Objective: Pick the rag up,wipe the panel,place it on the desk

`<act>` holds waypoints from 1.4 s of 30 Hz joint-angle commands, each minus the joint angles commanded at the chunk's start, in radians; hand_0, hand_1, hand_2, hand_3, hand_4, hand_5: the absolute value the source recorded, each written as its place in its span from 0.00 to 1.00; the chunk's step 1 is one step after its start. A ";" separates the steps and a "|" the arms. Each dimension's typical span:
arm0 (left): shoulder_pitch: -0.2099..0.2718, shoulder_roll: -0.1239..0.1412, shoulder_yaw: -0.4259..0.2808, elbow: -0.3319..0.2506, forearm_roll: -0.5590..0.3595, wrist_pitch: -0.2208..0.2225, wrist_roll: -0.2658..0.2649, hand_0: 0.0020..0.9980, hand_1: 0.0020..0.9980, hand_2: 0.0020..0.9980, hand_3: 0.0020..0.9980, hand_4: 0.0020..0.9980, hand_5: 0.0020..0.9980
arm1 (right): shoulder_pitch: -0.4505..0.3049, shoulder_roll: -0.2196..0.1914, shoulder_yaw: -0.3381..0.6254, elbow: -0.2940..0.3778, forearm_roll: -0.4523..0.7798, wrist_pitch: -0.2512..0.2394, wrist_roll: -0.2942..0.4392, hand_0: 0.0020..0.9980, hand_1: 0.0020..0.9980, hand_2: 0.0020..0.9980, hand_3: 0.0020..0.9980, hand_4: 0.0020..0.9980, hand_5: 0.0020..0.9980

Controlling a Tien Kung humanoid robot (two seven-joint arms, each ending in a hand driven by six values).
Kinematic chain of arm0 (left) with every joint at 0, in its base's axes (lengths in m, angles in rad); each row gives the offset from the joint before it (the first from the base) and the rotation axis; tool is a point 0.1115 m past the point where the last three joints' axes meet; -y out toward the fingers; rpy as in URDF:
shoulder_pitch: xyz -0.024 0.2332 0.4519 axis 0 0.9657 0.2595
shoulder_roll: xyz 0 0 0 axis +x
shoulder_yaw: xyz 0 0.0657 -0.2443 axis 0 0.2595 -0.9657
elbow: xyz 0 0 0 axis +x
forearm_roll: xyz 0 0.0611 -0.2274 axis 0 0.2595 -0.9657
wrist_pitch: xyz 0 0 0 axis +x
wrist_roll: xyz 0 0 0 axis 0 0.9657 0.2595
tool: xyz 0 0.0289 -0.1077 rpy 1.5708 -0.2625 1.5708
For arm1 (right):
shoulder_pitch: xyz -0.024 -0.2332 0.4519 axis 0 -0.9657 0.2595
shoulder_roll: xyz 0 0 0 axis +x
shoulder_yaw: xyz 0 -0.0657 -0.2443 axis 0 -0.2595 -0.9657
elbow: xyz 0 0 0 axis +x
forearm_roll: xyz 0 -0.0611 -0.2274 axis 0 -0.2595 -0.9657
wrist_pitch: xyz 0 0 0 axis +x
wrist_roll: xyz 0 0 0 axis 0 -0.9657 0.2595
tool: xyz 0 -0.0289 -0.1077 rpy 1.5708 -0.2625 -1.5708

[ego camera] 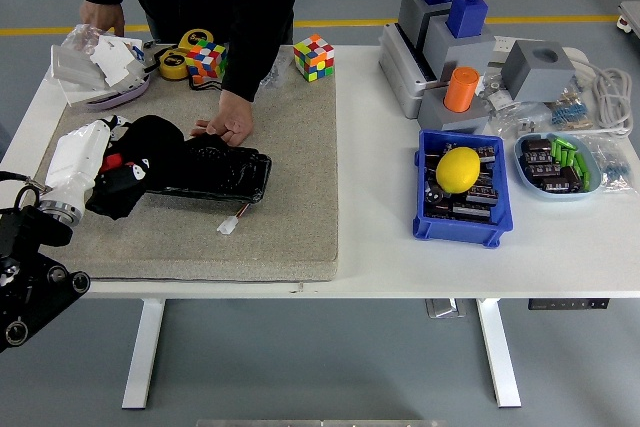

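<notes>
Left hand [95, 152] holds rag [135, 162] on panel [225, 169] (person's hand [228, 127] steadying).

Rag [140, 162] on panel's [225, 172] left end, atop mat [290, 197] on bench [580, 257]; bin [462, 192] right, cubes [313, 56] behind.

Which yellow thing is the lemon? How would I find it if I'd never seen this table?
Look at the right half of the white table, past the grey mat. There sits a blue bin with dark parts in it, and the lemon lies on top of them. It is the only smooth, egg-shaped, plain yellow thing there.
</notes>
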 joint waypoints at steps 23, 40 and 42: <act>0.057 0.049 -0.208 0.028 0.033 0.001 -0.016 0.18 0.08 0.21 0.67 0.57 0.11 | -0.003 0.006 0.011 -0.002 0.000 -0.002 0.002 0.72 0.62 0.67 0.61 1.00 0.61; 0.080 0.042 -0.210 0.082 -0.005 0.016 -0.051 0.18 0.08 0.21 0.67 0.56 0.11 | -0.004 0.006 0.015 -0.001 -0.001 -0.007 -0.001 0.72 0.62 0.67 0.62 1.00 0.61; 0.081 0.042 -0.207 0.097 -0.020 0.019 -0.062 0.18 0.08 0.21 0.67 0.56 0.11 | -0.004 0.006 0.015 -0.001 -0.001 -0.008 -0.002 0.72 0.62 0.67 0.62 1.00 0.61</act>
